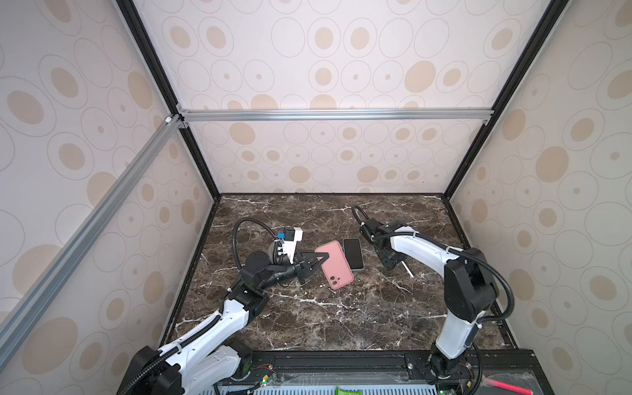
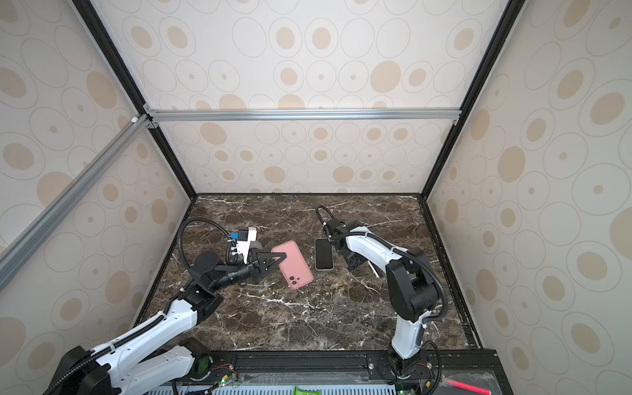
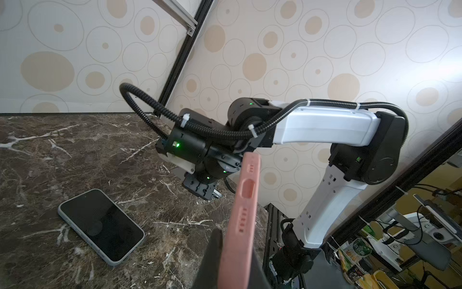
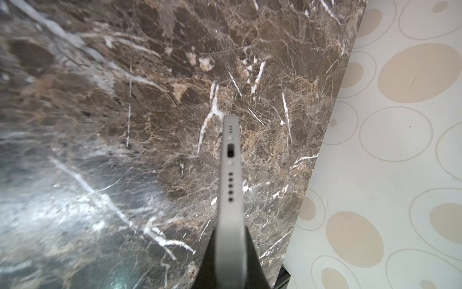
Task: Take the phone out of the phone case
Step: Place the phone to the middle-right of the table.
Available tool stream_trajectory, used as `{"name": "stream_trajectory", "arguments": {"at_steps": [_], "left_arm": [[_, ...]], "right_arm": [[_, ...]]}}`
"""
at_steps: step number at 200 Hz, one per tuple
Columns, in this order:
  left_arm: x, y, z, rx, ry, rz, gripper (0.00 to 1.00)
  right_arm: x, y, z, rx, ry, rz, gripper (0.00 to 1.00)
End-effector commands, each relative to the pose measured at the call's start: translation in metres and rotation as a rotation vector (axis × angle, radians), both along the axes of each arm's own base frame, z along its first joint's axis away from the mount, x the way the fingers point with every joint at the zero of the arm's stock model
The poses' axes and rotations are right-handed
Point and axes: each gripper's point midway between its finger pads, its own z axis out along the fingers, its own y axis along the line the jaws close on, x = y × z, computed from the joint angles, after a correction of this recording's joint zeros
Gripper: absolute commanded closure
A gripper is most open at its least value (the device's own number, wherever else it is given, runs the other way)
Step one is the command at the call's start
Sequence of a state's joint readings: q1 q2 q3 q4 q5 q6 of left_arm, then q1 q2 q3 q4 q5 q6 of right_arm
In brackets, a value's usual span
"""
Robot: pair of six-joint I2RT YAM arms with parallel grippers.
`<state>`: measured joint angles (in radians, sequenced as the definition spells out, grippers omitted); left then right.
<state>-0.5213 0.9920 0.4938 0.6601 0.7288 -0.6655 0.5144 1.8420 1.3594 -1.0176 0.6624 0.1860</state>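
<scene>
bright, even light | glare on tabletop | wrist edges blurred

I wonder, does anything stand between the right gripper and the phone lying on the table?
Nothing visible does: only marble table shows between the phone and the right gripper. That gripper, though, is shut on a thin grey slab.

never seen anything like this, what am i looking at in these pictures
A robot with a left arm and a right arm works at a marble table. Two pictures look down from above, nearly alike; two come from cameras on the wrists. A phone lies bare and screen up on the table. The left claw holds the pink phone case by one edge. The right claw is shut on a thin grey piece with a port and holes; I cannot tell what.
</scene>
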Motion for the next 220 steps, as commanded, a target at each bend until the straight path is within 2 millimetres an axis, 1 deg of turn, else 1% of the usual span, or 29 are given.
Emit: {"name": "stream_trajectory", "arguments": {"at_steps": [1, 49, 72, 100, 134, 139, 157, 166, 197, 220], "left_arm": [[0.005, 0.004, 0.003, 0.019, -0.033, 0.033, 1.0], [0.011, 0.004, -0.003, 0.032, -0.009, 0.052, 1.0], [0.014, 0.004, -0.009, 0.046, 0.017, 0.06, 1.0], [0.018, 0.004, -0.015, 0.064, 0.04, 0.073, 1.0], [0.022, 0.004, -0.022, 0.08, 0.061, 0.082, 1.0], [0.022, 0.004, -0.023, 0.081, 0.065, 0.082, 1.0], [0.024, 0.003, -0.025, 0.088, 0.074, 0.083, 1.0], [0.024, 0.003, -0.026, 0.092, 0.079, 0.083, 1.0], [0.026, 0.002, -0.028, 0.093, 0.087, 0.084, 1.0], [0.028, 0.004, -0.031, 0.101, 0.1, 0.099, 1.0]], "right_arm": [[0.008, -0.018, 0.008, -0.1, -0.006, -0.032, 1.0], [0.022, -0.027, -0.021, -0.1, 0.034, -0.083, 1.0], [0.029, -0.031, -0.031, -0.118, 0.055, -0.093, 1.0], [0.035, -0.031, -0.041, -0.124, 0.072, -0.097, 1.0], [0.037, -0.032, -0.053, -0.143, 0.102, -0.095, 1.0], [0.037, -0.031, -0.053, -0.143, 0.102, -0.096, 0.98], [0.037, -0.03, -0.055, -0.131, 0.103, -0.102, 0.83], [0.037, -0.029, -0.056, -0.126, 0.104, -0.103, 0.77], [0.036, -0.028, -0.057, -0.117, 0.108, -0.105, 0.65], [0.035, -0.026, -0.058, -0.1, 0.111, -0.107, 0.61]]}}
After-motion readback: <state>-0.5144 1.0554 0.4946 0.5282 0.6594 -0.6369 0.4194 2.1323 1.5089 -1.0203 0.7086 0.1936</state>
